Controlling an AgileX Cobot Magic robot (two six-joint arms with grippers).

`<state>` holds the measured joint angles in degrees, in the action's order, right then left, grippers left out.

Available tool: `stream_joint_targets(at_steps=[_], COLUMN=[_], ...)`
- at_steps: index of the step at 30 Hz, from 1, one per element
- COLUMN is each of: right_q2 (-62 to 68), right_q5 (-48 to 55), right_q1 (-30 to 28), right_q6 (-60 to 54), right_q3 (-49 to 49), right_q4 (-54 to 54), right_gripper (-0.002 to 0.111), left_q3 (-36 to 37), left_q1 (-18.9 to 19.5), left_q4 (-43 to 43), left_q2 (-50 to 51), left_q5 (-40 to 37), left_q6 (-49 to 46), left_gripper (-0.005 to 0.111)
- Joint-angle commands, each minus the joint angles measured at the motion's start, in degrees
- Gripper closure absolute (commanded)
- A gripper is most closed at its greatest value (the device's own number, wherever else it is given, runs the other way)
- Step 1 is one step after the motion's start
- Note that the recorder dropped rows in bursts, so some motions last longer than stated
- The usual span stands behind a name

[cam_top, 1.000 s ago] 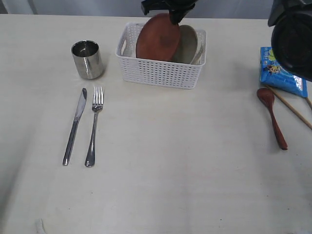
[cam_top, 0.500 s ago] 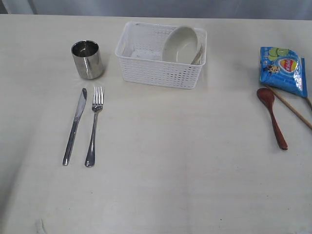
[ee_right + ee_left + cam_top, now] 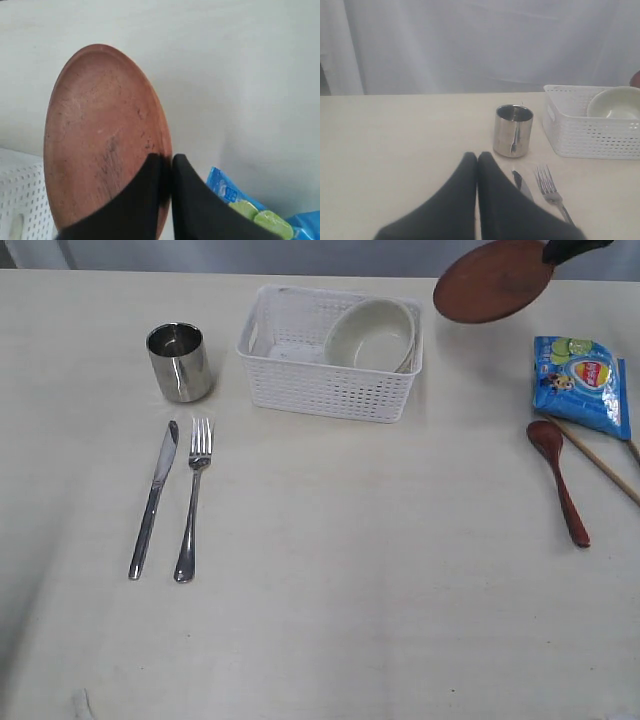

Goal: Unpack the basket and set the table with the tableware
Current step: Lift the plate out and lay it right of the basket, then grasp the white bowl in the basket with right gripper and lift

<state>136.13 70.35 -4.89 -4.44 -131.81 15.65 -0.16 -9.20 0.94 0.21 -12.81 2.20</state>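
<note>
Stretching pale across the frame, the counter (image 3: 330,640) carries the white basket (image 3: 320,390) at upper centre, which holds only the bowl (image 3: 370,335), tipped toward its right wall. At upper right the brown plate (image 3: 495,282) hangs clear of the counter, its rim pinched tight in the right tool (image 3: 169,160), apparently bound for the open space right of the basket. The left tool (image 3: 477,157), closed on nothing, faces the cup (image 3: 180,362), knife (image 3: 152,500) and fork (image 3: 192,498), already laid out at left.
</note>
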Motion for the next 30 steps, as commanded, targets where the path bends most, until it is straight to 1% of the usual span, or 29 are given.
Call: stream_joint_targets(at_steps=[1,8,9,10,11,12,13,14,17,19,20,21,22,25,26,28,30], right_q2=[2.6,4.7,4.7,4.8,4.8,4.8,4.8,4.8,3.2,1.4,0.1,-0.7,-1.2,-1.1,-1.0,-1.0,-0.9], right_q5=[-0.9,-1.2,-1.2,-1.2,-1.1,-1.1,-1.1,-1.1,-0.8,-0.4,-0.4,-0.4,-0.4,-0.4,-0.4,-0.4,-0.4], right_q1=[-0.3,-0.3,-0.3,-0.3,-0.3,-0.3,-0.3,-0.3,-0.3,-0.3,0.5,1.5,3.6,10.0,13.2,16.4,19.6], right_q6=[-0.9,-1.0,-1.2,-1.3,-1.3,-1.3,-1.3,-1.3,-2.4,-6.1,-9.4,-10.9,-11.4,-11.4,-11.3,-11.0,-8.9], right_q3=[0.0,0.0,0.0,0.0,0.0,0.0,0.0,0.0,-0.4,-1.4,-1.5,-1.5,-1.5,-1.4,-1.4,-1.4,-1.4], right_q4=[0.9,1.6,1.9,2.2,2.2,2.2,2.2,2.2,2.8,11.1,17.7,19.5,18.5,14.2,11.6,8.0,1.4], right_gripper=[0.109,0.108,0.105,0.100,0.087,0.080,0.068,0.066,0.066,0.066,0.070,0.073,0.076,0.077,0.077,0.077,0.077], left_q3=[0.2,0.2,0.2,0.2,0.2,0.2,0.2,0.2,0.2,0.2,0.2,0.2,0.2,0.2,0.2,0.2,0.2], left_q1=[-0.1,-0.1,-0.1,-0.1,-0.1,-0.1,-0.1,-0.1,-0.1,-0.1,-0.1,-0.1,-0.1,-0.1,-0.1,-0.1,-0.1], left_q4=[0.2,0.2,0.2,0.2,0.2,0.2,0.2,0.2,0.2,0.2,0.2,0.2,0.2,0.2,0.2,0.2,0.2], left_q2=[-0.2,-0.2,-0.2,-0.2,-0.2,-0.2,-0.2,-0.2,-0.2,-0.2,-0.2,-0.2,-0.2,-0.2,-0.2,-0.2,-0.2], left_q5=[0.6,0.6,0.6,0.6,0.6,0.6,0.6,0.6,0.6,0.6,0.6,0.6,0.6,0.6,0.6,0.6,0.6], left_q6=[0.0,0.0,0.0,0.0,0.0,0.0,0.0,0.0,0.0,0.0,0.0,0.0,0.0,0.0,0.0,0.0,0.0], left_gripper=[0.107,0.107,0.107,0.107,0.107,0.107,0.107,0.107,0.107,0.107,0.107,0.107,0.107,0.107,0.107,0.107,0.107])
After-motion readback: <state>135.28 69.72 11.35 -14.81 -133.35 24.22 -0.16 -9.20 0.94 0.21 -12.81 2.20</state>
